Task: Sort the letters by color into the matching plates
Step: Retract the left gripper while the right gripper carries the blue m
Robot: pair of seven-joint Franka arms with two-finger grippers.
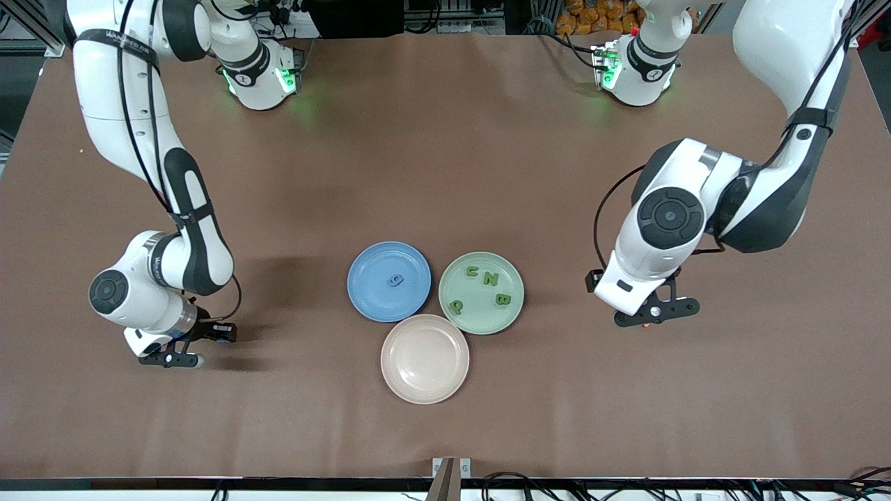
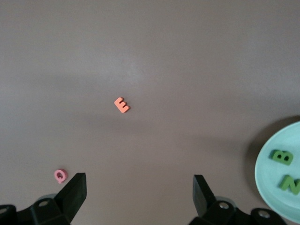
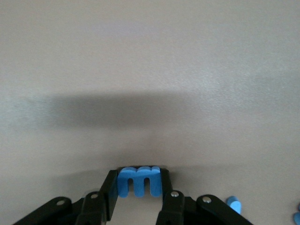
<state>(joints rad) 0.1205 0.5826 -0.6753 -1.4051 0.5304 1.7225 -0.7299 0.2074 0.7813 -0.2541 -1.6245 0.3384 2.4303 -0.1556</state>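
Right gripper [image 1: 172,359]: down at the table toward the right arm's end, well apart from the plates. Its wrist view shows the fingers clenched on a blue letter [image 3: 139,180], an M-like piece pinched across its width with its legs pointing back toward the wrist. Two more blue letter pieces [image 3: 234,205] lie on the table just beside that grip.

Blue plate [image 1: 389,281]: one blue letter [image 1: 395,280] in it. It lies from the right gripper toward the middle of the table, and the right arm is the nearer arm to it. In my judgement the coming move turns on that one direction: lift, then carry sideways to the blue plate.

Pinkish-beige plate [image 1: 424,358]: nearest the front camera, nothing in it.

Green plate [image 1: 481,292]: four green letters, among them an N [image 1: 491,280] and a B [image 1: 502,299].

Left gripper [image 1: 656,312]: hanging above the table toward the left arm's end, jaws spread wide, holding nothing, moving. Below it on the table lie an orange E [image 2: 121,105] and a pink letter [image 2: 60,176].
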